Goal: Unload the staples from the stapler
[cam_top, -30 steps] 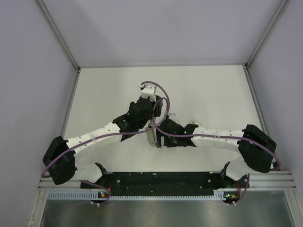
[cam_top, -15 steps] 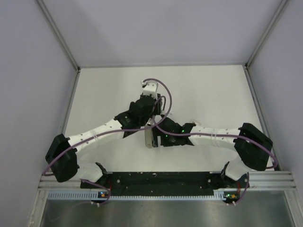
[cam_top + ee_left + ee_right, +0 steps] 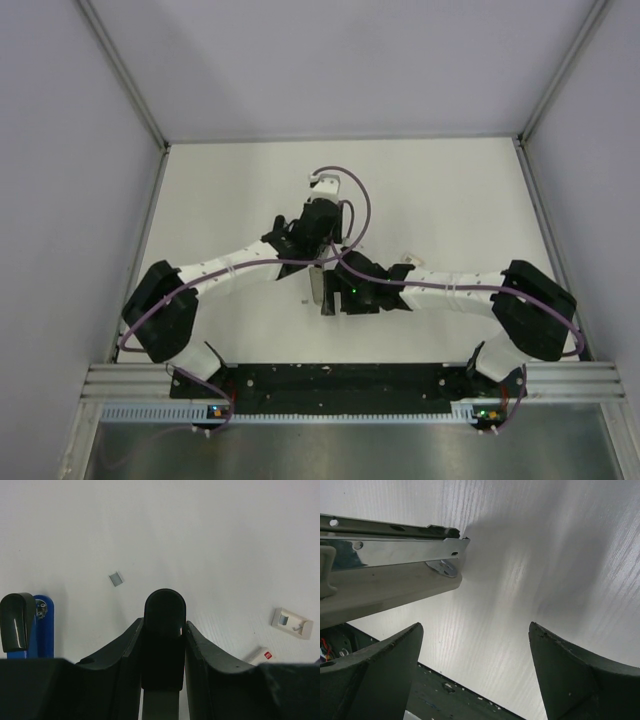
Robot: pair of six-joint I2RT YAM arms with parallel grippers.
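**A:** What is the left hand (image 3: 165,626) doing?

**B:** Its fingers (image 3: 122,655) are drawn in narrow. They press from both sides on a black, round-ended part of the stapler (image 3: 165,605), so the hand grips the stapler there. A grey metal strip runs from under that black part toward the camera.

**A:** And the right hand (image 3: 475,630)?

**B:** It is spread wide with nothing between its fingers; only bare tabletop (image 3: 530,555) shows in the gap. In the right wrist view the stapler's shiny rail and pale grey body sit above and to the left. They touch neither finger.

**A:** Where is the stapler overall?

**B:** From above it lies near the middle of the tabletop, where the two arms meet. The left hand is at its far end and the right hand is just beside its near end. I cannot tell whether its base rests on the tabletop or is lifted off it.

**A:** What lies around it?

**B:** The left wrist view shows a short grey strip (image 3: 115,578), staples by the look of it. It lies flat on the tabletop beyond the left hand, apart from it. At the left edge is a blue object (image 3: 45,627) with a black rounded piece against it. Off to the right lie a small beige piece (image 3: 292,622) and a white tag (image 3: 261,655) with a red mark.
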